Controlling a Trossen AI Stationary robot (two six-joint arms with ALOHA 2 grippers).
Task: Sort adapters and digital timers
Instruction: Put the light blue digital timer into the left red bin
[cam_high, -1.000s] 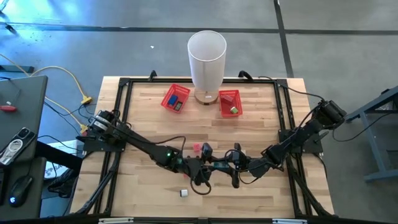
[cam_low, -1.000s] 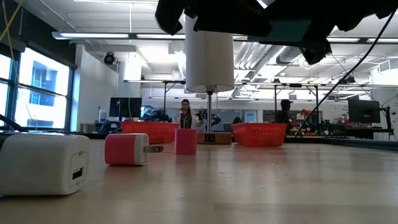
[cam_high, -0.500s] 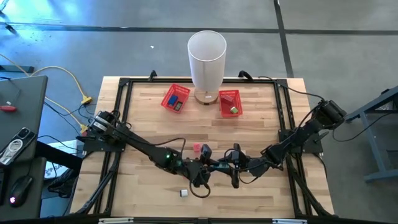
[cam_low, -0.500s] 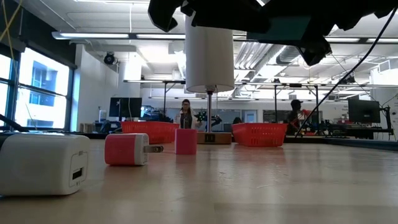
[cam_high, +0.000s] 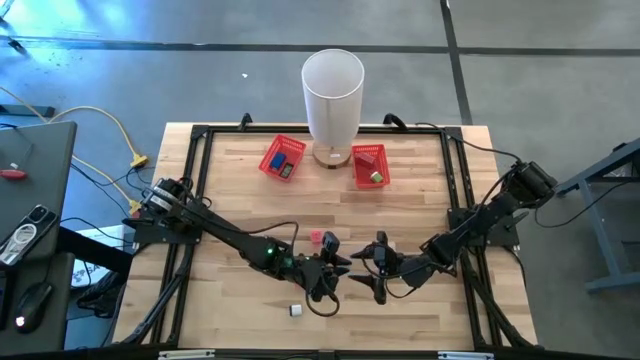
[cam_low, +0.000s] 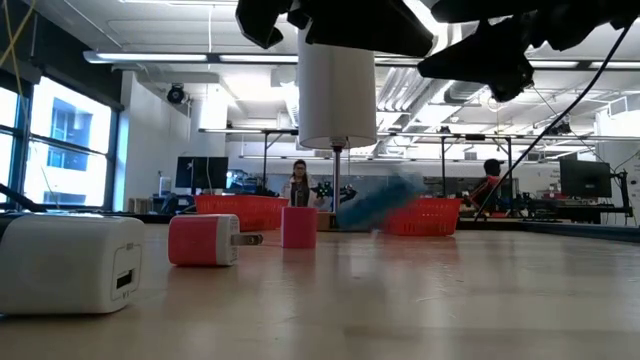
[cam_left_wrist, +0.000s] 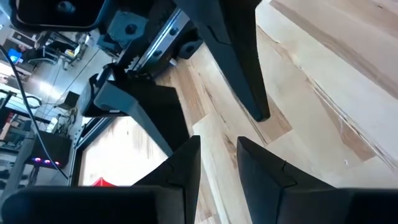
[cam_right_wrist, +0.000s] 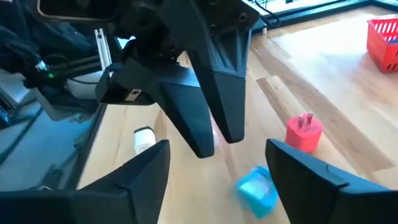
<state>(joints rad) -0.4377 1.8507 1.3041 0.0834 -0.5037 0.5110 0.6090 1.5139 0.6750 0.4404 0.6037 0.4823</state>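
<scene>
A small blue thing (cam_right_wrist: 256, 190) shows blurred under my two grippers, low over the table near its middle and held by neither; the low view also catches the blue thing (cam_low: 375, 205). My right gripper (cam_right_wrist: 217, 149) is wide open above it. My left gripper (cam_left_wrist: 217, 146) faces it tip to tip, its fingers a narrow gap apart with only bare wood between them. A pink adapter (cam_right_wrist: 303, 132) and a white adapter (cam_right_wrist: 144, 138) lie on the table nearby.
Two red baskets (cam_high: 283, 157) (cam_high: 369, 165) stand at the far edge on either side of a tall white cylinder (cam_high: 333, 95). The white adapter (cam_high: 296, 310) lies toward the near edge, the pink one (cam_high: 318, 238) just beyond my left gripper (cam_high: 340, 266).
My right gripper has opened. The blue thing, at the top of the low view before, has dropped from between the two grippers and now shows there as a blur just above the table. Both arms have kept their places.
</scene>
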